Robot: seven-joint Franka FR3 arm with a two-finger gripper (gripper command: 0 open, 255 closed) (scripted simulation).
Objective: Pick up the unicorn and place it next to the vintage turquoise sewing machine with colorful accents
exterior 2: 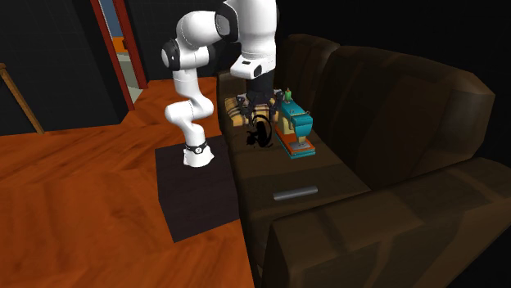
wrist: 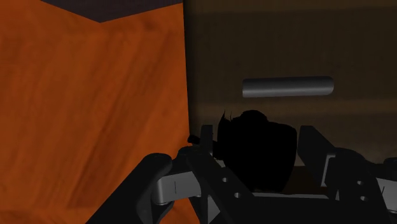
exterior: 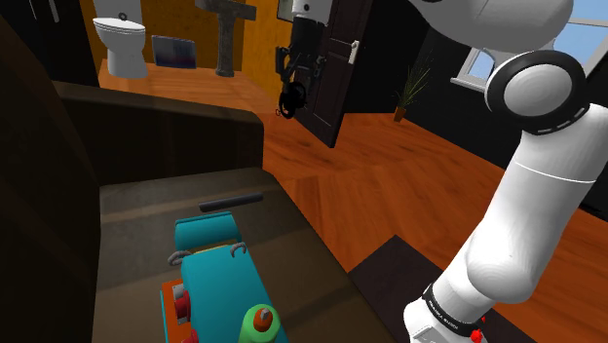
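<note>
1 unicorn (wrist: 257,153), drawn black, pinched between jaws of gripper (wrist: 257,135). It hangs in air over front edge of sofa seat (exterior 2: 327,176), near sewing machine (exterior 2: 293,127), on its floor side. I judge the height is for clearing the machine, with lowering beside it next. Grey bar (exterior 2: 296,193) lies on seat well apart from machine. No blocker in between.

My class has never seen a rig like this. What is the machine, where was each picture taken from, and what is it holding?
A white robot arm stands on a dark box beside a brown sofa. One picture looks over its shoulder, one from farther off, one from a camera on its hand. On the seat lie a turquoise sewing machine and a grey bar. The black gripper clasps a black unicorn figure, held in the air.
</note>
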